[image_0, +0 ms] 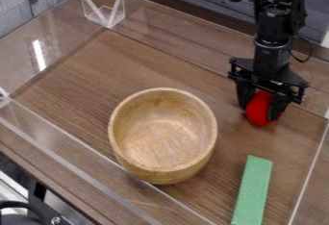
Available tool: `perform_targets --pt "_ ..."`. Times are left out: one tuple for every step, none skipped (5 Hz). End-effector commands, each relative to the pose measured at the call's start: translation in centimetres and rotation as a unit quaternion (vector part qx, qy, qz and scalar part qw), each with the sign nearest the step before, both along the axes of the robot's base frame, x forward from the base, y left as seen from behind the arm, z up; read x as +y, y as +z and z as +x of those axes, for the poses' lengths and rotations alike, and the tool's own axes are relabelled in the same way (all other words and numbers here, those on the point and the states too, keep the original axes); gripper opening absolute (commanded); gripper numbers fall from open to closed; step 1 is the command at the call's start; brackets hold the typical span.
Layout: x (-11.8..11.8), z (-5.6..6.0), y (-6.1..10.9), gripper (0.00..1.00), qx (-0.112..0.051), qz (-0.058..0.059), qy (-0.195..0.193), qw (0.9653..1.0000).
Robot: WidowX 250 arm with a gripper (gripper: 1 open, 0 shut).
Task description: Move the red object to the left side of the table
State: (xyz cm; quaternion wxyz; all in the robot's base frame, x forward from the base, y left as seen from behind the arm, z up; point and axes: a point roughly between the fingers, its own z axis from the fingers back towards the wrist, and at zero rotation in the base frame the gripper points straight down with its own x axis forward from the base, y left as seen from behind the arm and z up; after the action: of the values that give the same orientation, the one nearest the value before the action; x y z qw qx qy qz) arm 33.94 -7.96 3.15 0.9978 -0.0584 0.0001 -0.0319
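Observation:
The red object (pixel 261 112), a small round toy, rests on the dark wood table (pixel 154 65) near its right edge. My gripper (pixel 263 108) points straight down over it. Its two black fingers (pixel 243 98) stand on either side of the toy and press against it, so only the toy's lower middle shows between them. The toy's top is hidden by the gripper body.
A large wooden bowl (pixel 118 123) stands at the middle front of the table, left of the gripper. A flat green strip (pixel 255 192) lies at the front right. Low clear acrylic walls (pixel 38 51) border the table, with a clear folded piece (pixel 103 10) at the back left.

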Motion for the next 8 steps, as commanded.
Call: perform_targets --pt "0.2 0.8 2.7 1.0 -0.036 -0.012 -0.001 0.9993" --pt "0.1 0.6 3.3 0.0 -0.04 -0.02 -0.007 0.999" --pt "-0.2 0.5 3.7 1.0 -0.041 -0.023 -0.015 0.9988" --pt "-0.4 0.4 4.1 1.0 -0.041 -0.027 -0.022 0.9985" --pt "-0.5 0.5 3.5 0.0 -0.034 -0.025 -0.021 0.9989" --pt "-0.7 0.4 3.1 1.0 -0.025 -0.021 -0.023 0.9992" --pt "-0.9 0.4 2.7 1.0 -0.018 -0.018 -0.025 0.9994" --pt "-1.0 0.4 2.5 0.0 -0.016 -0.018 -0.026 0.9994"
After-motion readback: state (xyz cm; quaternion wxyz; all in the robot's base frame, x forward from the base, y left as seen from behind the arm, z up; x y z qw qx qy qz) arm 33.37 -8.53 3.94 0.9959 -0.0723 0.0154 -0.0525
